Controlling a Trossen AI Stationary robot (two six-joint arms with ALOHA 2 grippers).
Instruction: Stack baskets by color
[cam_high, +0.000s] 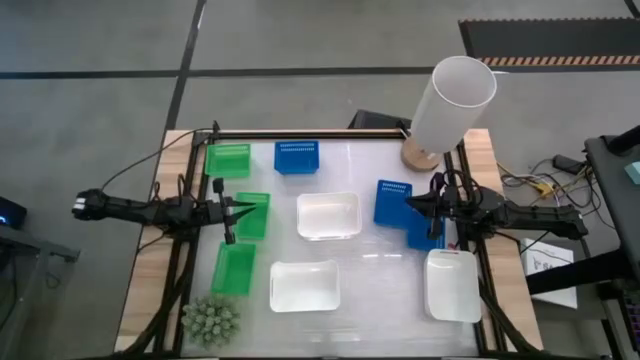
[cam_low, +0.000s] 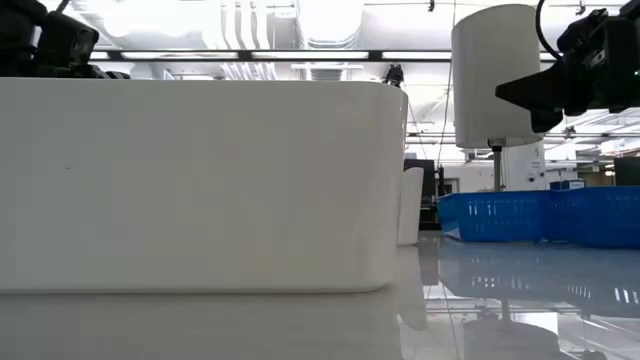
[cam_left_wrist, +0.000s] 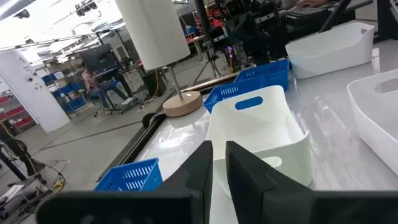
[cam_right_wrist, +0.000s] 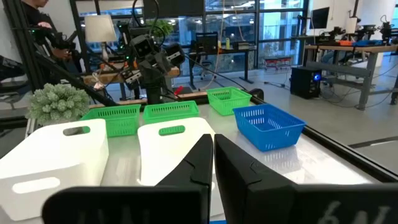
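Sorting unstarted: left hand (cam_high: 229, 212) over green baskets (cam_high: 249, 213), right hand (cam_high: 436, 205) over blue baskets (cam_high: 393, 202), both pinched together, empty; next, open and grasp.

Bright overhead lighting, glare on glossy table (cam_high: 365, 245) — low view's foreground blurred

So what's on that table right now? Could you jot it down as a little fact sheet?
green baskets: three, left side
blue baskets: one far middle, two touching at right
white baskets: centre, near middle, near right
stacked: none yet
left gripper: shut, empty, over the middle green basket
right gripper: shut, empty, over the right blue baskets
other: white cylinder, spiky plant
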